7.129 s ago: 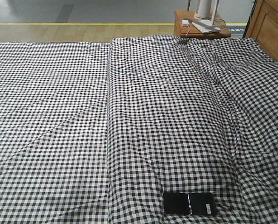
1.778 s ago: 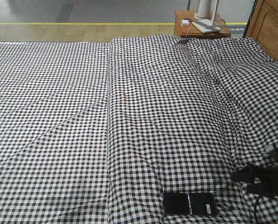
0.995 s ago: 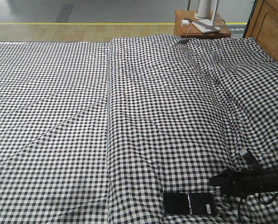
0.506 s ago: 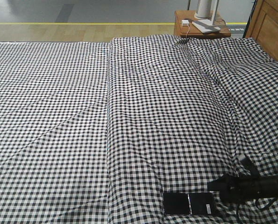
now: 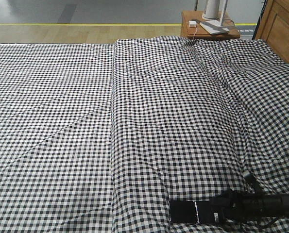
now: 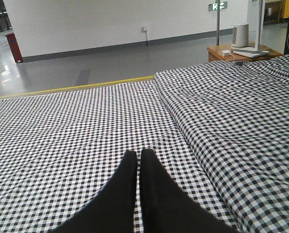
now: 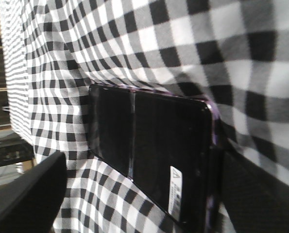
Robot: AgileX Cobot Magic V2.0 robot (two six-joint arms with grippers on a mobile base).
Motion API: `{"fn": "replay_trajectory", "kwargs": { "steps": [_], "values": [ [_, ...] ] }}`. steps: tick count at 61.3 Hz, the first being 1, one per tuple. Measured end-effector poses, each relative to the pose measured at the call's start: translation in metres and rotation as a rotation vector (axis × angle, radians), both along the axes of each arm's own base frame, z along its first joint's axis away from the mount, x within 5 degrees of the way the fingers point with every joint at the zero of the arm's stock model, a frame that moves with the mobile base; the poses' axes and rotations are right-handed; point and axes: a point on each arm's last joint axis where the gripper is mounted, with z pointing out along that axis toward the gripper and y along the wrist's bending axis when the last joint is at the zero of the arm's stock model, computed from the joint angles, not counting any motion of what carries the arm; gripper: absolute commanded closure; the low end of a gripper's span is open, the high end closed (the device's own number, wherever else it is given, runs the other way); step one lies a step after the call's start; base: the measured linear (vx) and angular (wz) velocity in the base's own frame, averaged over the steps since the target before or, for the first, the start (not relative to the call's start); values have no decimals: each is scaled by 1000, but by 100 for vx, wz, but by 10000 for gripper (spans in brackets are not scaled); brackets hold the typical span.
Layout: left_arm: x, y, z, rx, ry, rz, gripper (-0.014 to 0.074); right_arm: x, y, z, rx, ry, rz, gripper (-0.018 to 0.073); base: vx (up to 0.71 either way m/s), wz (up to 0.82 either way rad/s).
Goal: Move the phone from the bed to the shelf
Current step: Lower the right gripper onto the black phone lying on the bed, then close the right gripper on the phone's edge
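The right end effector [image 5: 222, 208] lies low over the bed [image 5: 61, 121], with its arm coming in from the right edge of the front view. Its fingers [image 7: 253, 194] stand apart. In the right wrist view one finger sits just beside the pinkish rim of the phone [image 5: 190, 211], and the other, blurred, finger is held clear on the opposite side, so the phone lies in the gap between them. Whether the nearer finger actually touches the rim cannot be told. The phone rests flat on the checked cloth directly ahead of the fingertips, its far half extending away from the end effector. The seam [image 7: 131, 136] runs across the glossy face, and the white sticker [image 7: 174, 191] is on the half nearer the fingers. The left end effector [image 6: 138, 158] has its two dark fingers pressed together with nothing between them, over the flat cloth. A bedside table [image 6: 241, 51] stands far ahead of it and to its right, past the bed's edge.
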Motion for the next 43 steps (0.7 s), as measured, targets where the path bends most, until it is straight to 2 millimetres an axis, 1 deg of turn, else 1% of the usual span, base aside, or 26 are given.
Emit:
{"fn": "replay_trajectory", "kwargs": {
  "steps": [14,32,38,43],
  "values": [
    [0,0,0,0,0,0,595,-1,13,-6,29,14,2,-36,0,0],
    [0,0,0,0,0,0,595,0,25,-8,31,8,41,-34,0,0],
    [0,0,0,0,0,0,595,0,26,-8,30,3,45,-17,0,0],
    [0,0,0,0,0,0,595,0,26,-8,28,1,47,17,0,0]
  ]
}}
